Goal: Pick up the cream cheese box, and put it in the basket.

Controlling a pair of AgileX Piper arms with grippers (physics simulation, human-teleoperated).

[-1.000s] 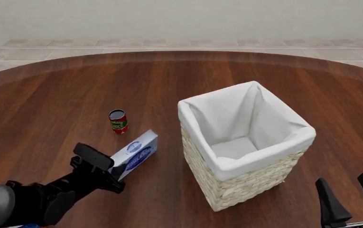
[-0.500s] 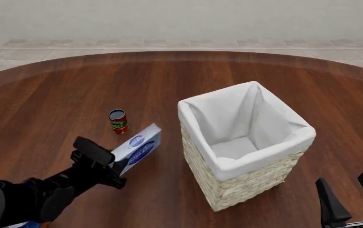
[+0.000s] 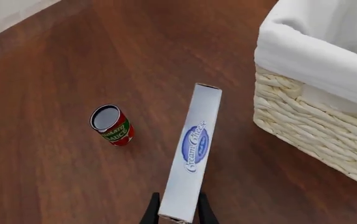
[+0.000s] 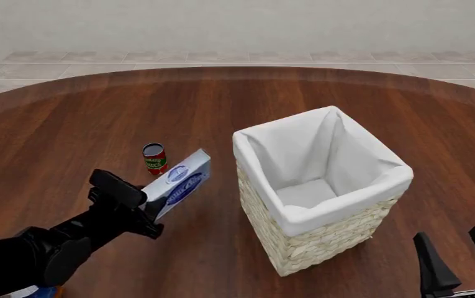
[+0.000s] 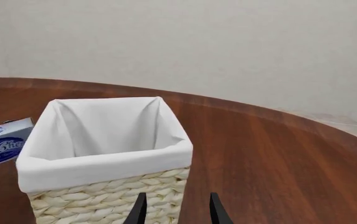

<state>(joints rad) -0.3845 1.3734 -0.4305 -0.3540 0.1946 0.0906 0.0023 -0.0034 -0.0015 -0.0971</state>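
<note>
Pale cream cheese box (image 4: 179, 184), clenched by left claw (image 4: 148, 212): lift above basket (image 4: 330, 243) rim before traversing. Right claw (image 5: 176, 209) released.

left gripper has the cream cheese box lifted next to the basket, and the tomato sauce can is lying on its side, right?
Not quite: the tomato sauce can stands upright, its round top showing in the left wrist view. The rest holds: the left gripper holds the cream cheese box lifted beside the basket.
</note>
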